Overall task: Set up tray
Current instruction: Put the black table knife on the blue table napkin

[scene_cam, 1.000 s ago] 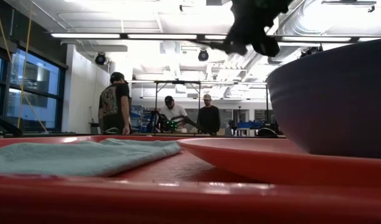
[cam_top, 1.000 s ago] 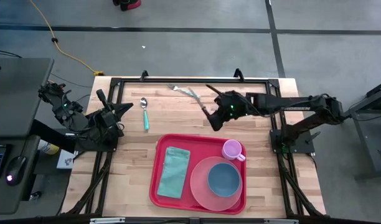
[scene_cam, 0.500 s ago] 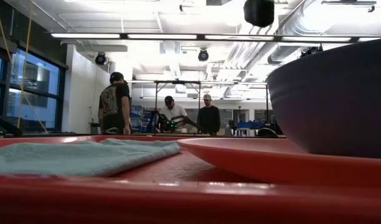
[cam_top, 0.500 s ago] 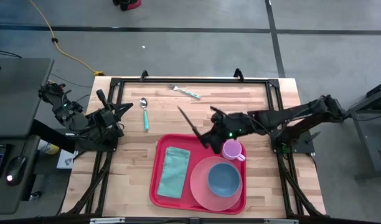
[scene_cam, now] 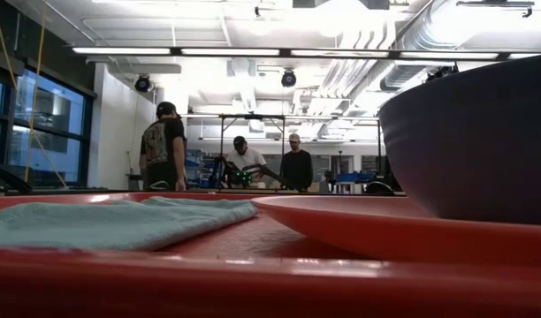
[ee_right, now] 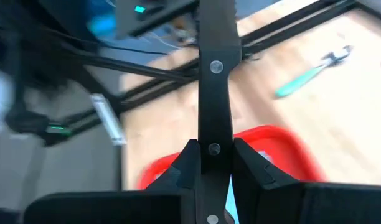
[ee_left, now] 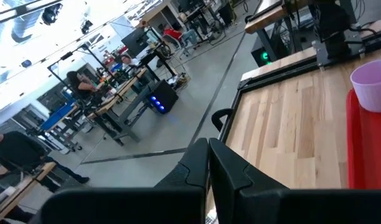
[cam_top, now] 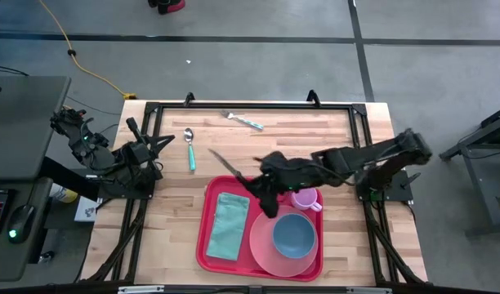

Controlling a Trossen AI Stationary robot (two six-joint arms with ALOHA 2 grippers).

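Note:
The red tray (cam_top: pixel 206 214) lies near the table's front. On it are a teal cloth (cam_top: pixel 228 224), a pink plate (cam_top: pixel 262 245) with a blue bowl (cam_top: pixel 294 233) on it, and a pink cup (cam_top: pixel 304 197). My right gripper (cam_top: pixel 256 184) is moving over the tray's far edge, shut on a black-handled knife (cam_top: pixel 225 166). My left gripper (ee_left: pixel 209 167) is shut on nothing and waits at the table's left edge. The low view shows the tray rim (scene_cam: pixel 253 283), cloth (scene_cam: pixel 111 221), plate (scene_cam: pixel 359 221) and bowl (scene_cam: pixel 483 141), but no gripper. My right gripper pinches the knife's black riveted handle (ee_right: pixel 213 134) between its two fingers. The knife runs straight out from the fingers, along them. It is lifted clear, and its far end (cam_top: pixel 212 152) points toward the table's far left, over the bare wood.
A teal-handled spoon (cam_top: pixel 190 151) lies on the wood at the far left, and a teal-handled fork (cam_top: pixel 243 120) lies near the far edge. Bare wood lies between them and the tray. People stand in the room beyond the table.
My right gripper has carried the knife from the table's far middle toward the near-left, and is still moving over the tray's far edge. It has risen and rolled on the way, and it has left the top of the low view. The knife stays in its hold.

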